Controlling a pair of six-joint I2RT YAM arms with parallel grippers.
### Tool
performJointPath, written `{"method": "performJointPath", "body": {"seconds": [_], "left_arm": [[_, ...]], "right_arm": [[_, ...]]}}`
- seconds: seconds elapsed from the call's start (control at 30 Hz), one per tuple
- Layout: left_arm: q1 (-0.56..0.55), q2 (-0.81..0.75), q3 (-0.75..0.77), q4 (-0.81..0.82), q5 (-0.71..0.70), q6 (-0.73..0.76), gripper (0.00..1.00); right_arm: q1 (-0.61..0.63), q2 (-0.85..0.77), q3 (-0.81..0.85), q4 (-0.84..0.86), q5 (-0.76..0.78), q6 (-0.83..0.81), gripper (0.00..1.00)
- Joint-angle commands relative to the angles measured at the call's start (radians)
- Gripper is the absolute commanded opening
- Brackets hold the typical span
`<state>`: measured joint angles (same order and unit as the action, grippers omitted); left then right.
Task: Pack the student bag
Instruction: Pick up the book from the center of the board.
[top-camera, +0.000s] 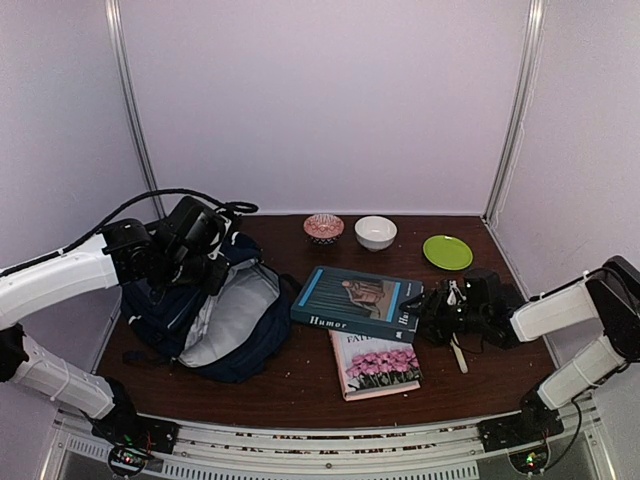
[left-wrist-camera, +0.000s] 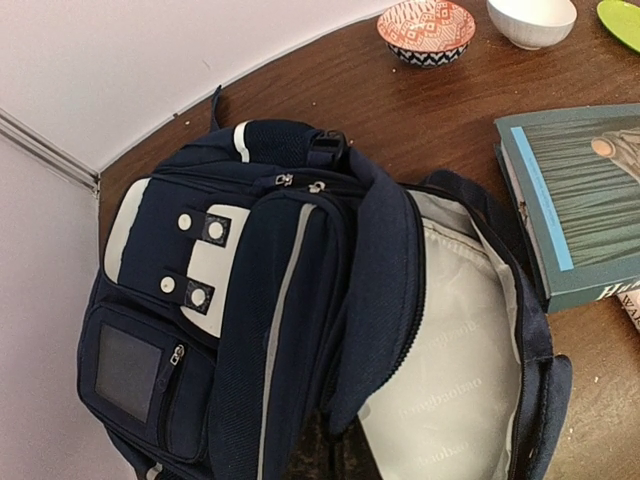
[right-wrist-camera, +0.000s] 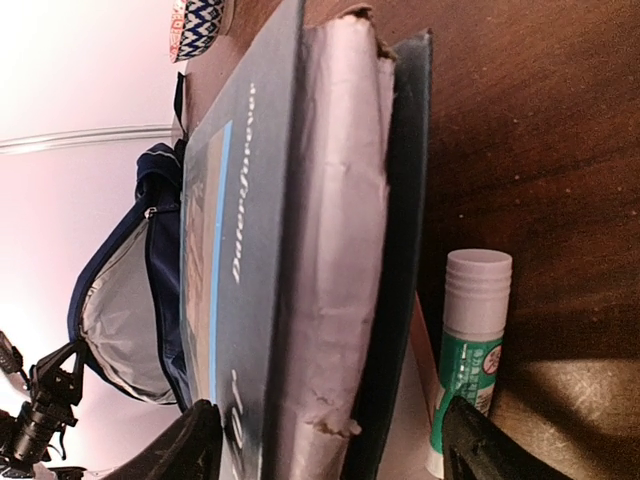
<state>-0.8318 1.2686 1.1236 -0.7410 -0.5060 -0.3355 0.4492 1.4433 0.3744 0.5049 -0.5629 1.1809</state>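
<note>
The navy student bag (top-camera: 225, 315) lies open at the left, its grey lining showing; it fills the left wrist view (left-wrist-camera: 250, 290). My left gripper (top-camera: 205, 262) is at the bag's upper rim and holds the front flap (left-wrist-camera: 375, 300) raised; its fingers are hidden. A thick blue book (top-camera: 355, 300) lies in the middle. My right gripper (top-camera: 432, 315) is at its right end, jaws wide apart on either side of the book's edge (right-wrist-camera: 335, 260) without closing on it. A green glue stick (right-wrist-camera: 475, 330) lies beside the right finger (right-wrist-camera: 485, 445).
A book with pink flowers on its cover (top-camera: 378, 365) lies under the blue book's near corner. A patterned bowl (top-camera: 323, 228), a white bowl (top-camera: 376, 232) and a green plate (top-camera: 447, 252) stand along the back. White walls close in the back and sides.
</note>
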Motion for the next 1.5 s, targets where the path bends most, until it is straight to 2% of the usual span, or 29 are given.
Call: {"method": "performJointPath", "body": {"seconds": [0.0, 0.2, 0.4, 0.5, 0.63, 1.0, 1.1, 1.3, 1.37, 1.47], "left_arm": [[0.017, -0.005, -0.005, 0.038, -0.024, -0.017, 0.0], [0.017, -0.015, -0.01, 0.034, -0.023, -0.019, 0.0], [0.017, -0.03, -0.013, 0.023, -0.036, -0.019, 0.0], [0.017, -0.03, -0.013, 0.025, -0.035, -0.021, 0.0], [0.017, -0.021, -0.01, 0.028, -0.029, -0.023, 0.0], [0.017, -0.022, -0.002, 0.024, -0.03, -0.027, 0.0], [0.017, -0.031, -0.007, 0.021, -0.033, -0.031, 0.0], [0.016, -0.045, -0.02, 0.008, -0.042, -0.036, 0.0], [0.017, -0.048, -0.021, 0.004, -0.047, -0.036, 0.0], [0.017, -0.052, -0.02, 0.002, -0.051, -0.035, 0.0]], "right_arm": [[0.006, 0.036, -0.022, 0.123, -0.039, 0.045, 0.78], [0.005, 0.004, -0.054, 0.167, 0.016, 0.058, 0.78], [-0.002, -0.151, -0.009, -0.119, 0.148, -0.055, 0.89], [-0.025, -0.186, 0.01, -0.18, 0.18, -0.08, 0.92], [-0.049, -0.137, 0.042, -0.173, 0.156, -0.085, 0.92], [-0.064, 0.078, 0.13, 0.003, 0.068, -0.025, 0.9], [-0.064, 0.116, 0.138, 0.084, 0.053, 0.008, 0.86], [-0.064, 0.192, 0.164, 0.184, 0.009, 0.047, 0.71], [-0.065, 0.206, 0.167, 0.198, 0.001, 0.051, 0.62], [-0.064, 0.207, 0.152, 0.226, -0.004, 0.063, 0.44]]}}
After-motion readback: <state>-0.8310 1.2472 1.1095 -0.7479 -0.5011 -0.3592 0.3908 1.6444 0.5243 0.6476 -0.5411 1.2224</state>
